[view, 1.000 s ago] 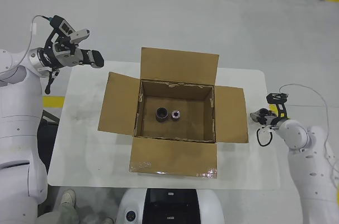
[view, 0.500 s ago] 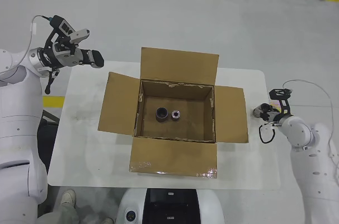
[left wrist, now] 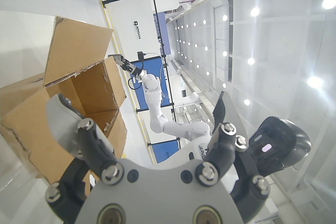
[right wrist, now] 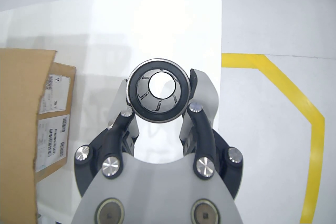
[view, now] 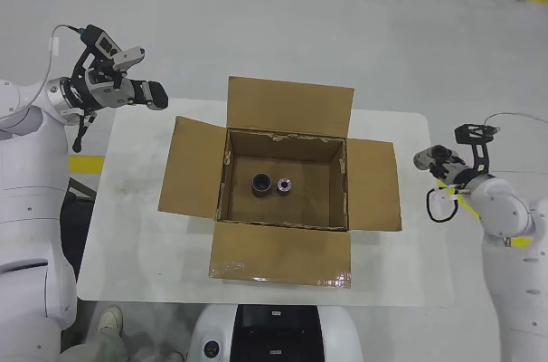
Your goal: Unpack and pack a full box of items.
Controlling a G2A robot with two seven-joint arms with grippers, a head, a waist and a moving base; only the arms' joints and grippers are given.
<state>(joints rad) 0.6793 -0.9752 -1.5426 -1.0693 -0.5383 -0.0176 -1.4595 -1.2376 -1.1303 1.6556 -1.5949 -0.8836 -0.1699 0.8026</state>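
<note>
Right gripper [right wrist: 158, 89] clamps metal sleeve [right wrist: 143, 102] over table [view: 138, 244] beside box [view: 283, 258]; left gripper [left wrist: 139, 104] wide, empty (two parts [view: 261, 185] inside box, packing unfinished).

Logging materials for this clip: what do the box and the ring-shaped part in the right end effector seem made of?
Box: brown corrugated cardboard, matte; fluting shows along its torn edges. Ring-shaped part, clamped in the right end effector: likely metal (shiny rim and bore), with a matte black end face, perhaps rubber or plastic.
</note>
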